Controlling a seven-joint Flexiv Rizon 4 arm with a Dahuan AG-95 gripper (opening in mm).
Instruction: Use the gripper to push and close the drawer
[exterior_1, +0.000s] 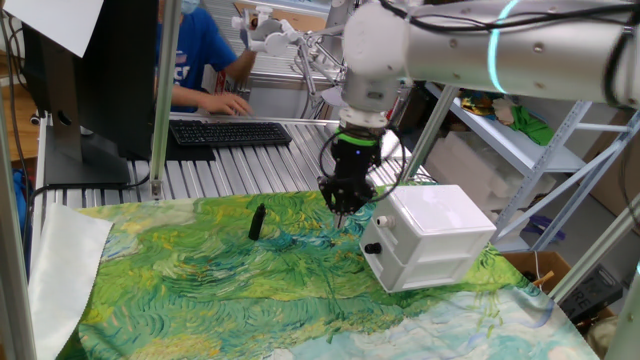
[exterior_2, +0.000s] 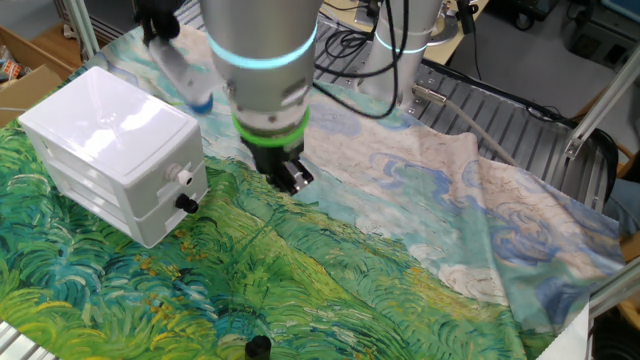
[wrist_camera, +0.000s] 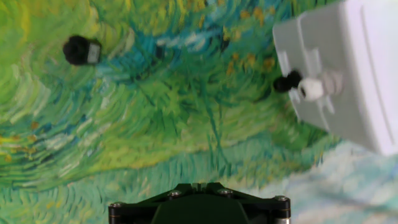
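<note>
The white cabinet (exterior_1: 432, 235) stands on the green painted cloth at the right. Its drawer (exterior_1: 400, 262) carries a small black knob (exterior_1: 372, 247) on the front that faces left, and looks about flush with the cabinet. The cabinet also shows in the other fixed view (exterior_2: 110, 150), with the knob (exterior_2: 186, 203), and in the hand view (wrist_camera: 348, 68), with the knob (wrist_camera: 286, 83). My gripper (exterior_1: 340, 208) hangs well above the cloth, left of and behind the cabinet's front, not touching it. Its fingers look pressed together and hold nothing. In the hand view only its black base (wrist_camera: 199, 202) shows.
A short black marker-like stick (exterior_1: 256, 222) stands on the cloth left of the gripper; it also shows in the hand view (wrist_camera: 81, 51). A keyboard (exterior_1: 228, 132), a monitor and a seated person are behind the table. Shelving stands at the right.
</note>
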